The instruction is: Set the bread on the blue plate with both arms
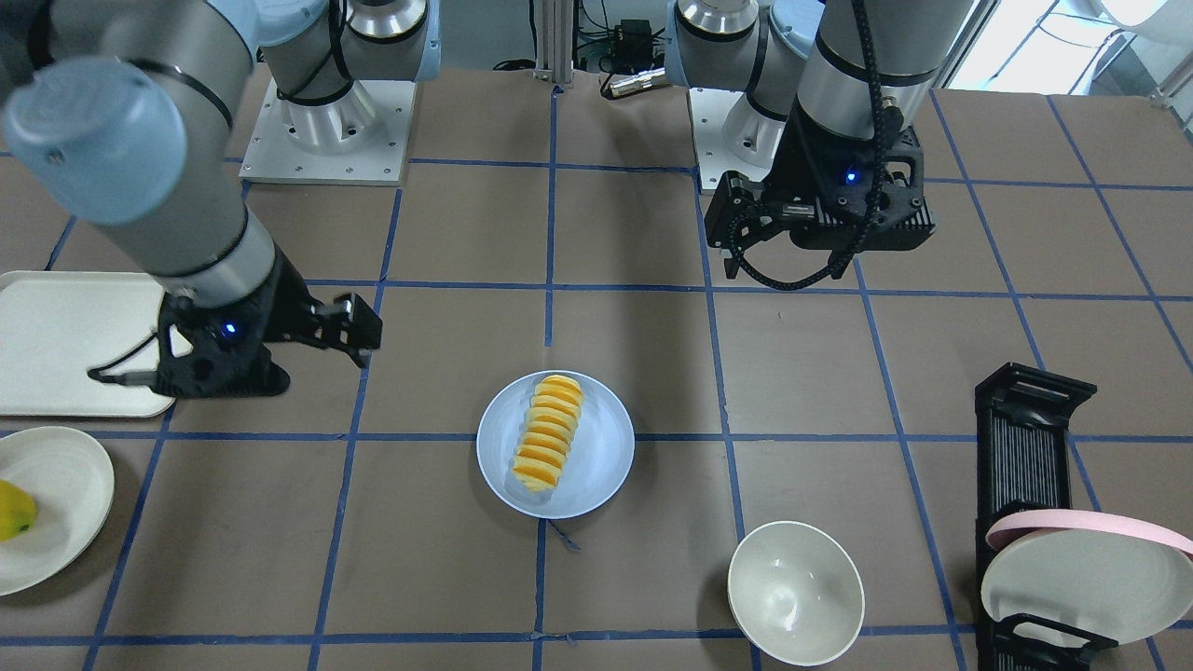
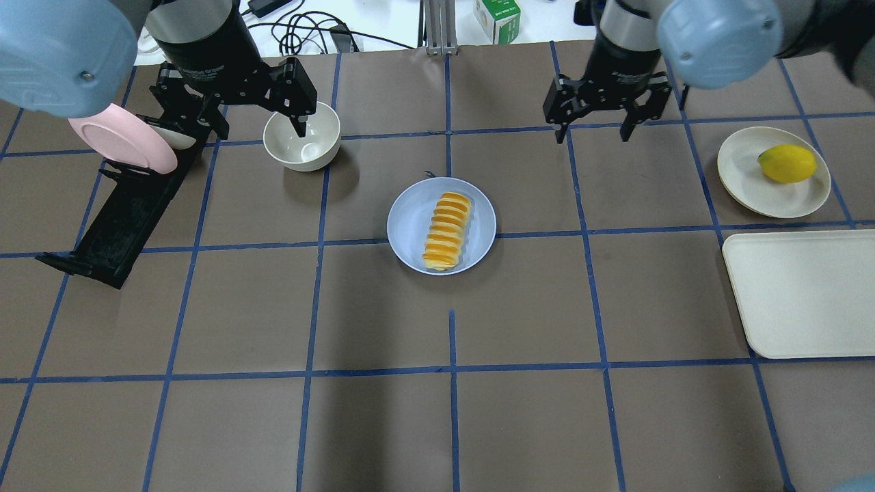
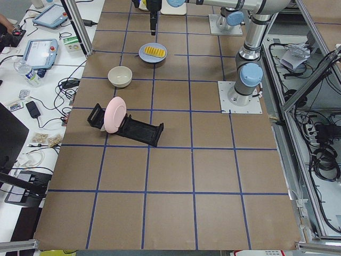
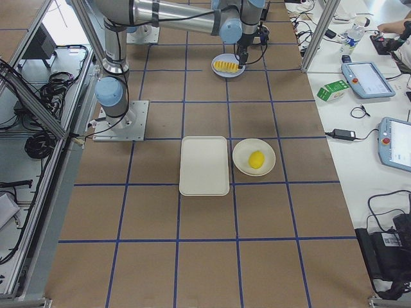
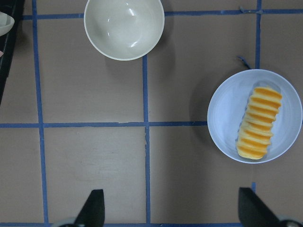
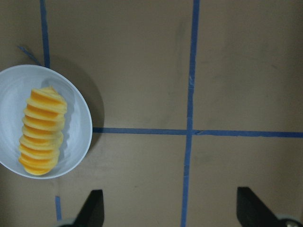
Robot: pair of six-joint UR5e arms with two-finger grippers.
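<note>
I count four round plates [image 2: 410,219] [image 2: 742,171] [image 2: 123,140], one striped yellow loaf [image 2: 448,231], one white bowl [image 2: 287,156], one cream tray [image 2: 800,294], one black rack [image 2: 116,232] and one yellow fruit [image 2: 787,163].

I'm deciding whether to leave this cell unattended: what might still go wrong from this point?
1. The ridged yellow-and-orange bread loaf lies with one end close to the rim of the round pale blue plate; a knock might tip it off.
2. The open left claw hangs on the side of the white bowl and the black rack holding a pink plate; a low sweep might clip them.
</note>
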